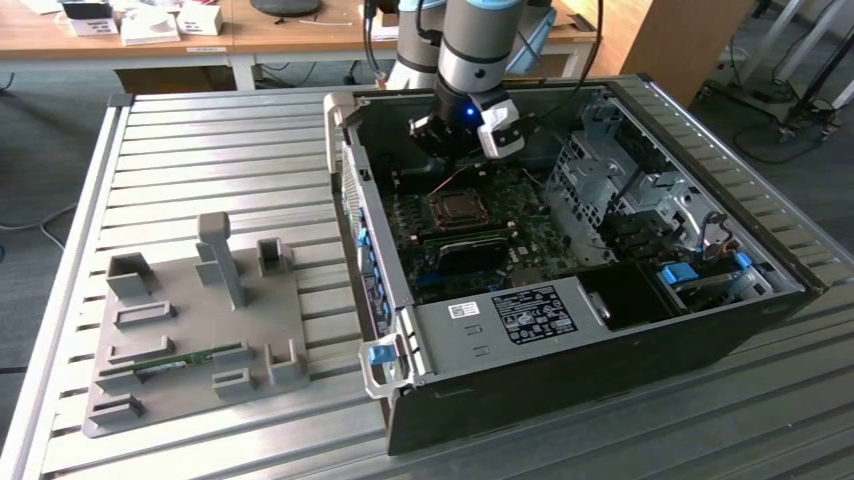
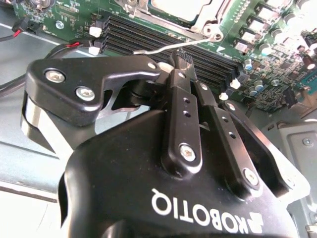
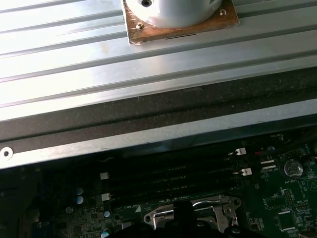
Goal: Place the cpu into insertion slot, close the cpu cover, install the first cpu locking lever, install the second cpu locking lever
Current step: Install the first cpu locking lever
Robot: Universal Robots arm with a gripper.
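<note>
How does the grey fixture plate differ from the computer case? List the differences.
The fixture plate is pale grey and low with short posts; the computer case is black, deep and open-topped. The plate holds one green strip; the case holds a green board. Both rest on the ribbed metal table.

Print log, for your check:

- Second wrist view: the black body of the hand (image 2: 181, 60) carries white lettering (image 2: 198, 215) plus a small white logo mark. It stands upside down to this camera. It is a maker's name, so it is not copied here.
- Exterior view: a large black label (image 1: 534, 315) sits on the grey panel (image 1: 441, 335) inside the case, with lines of white print too fine to read. Just beside it is a small white sticker (image 1: 465, 309), also unreadable.
- First wrist view: the green board (image 3: 292, 208) has white printed marks, none of them legible.
</note>
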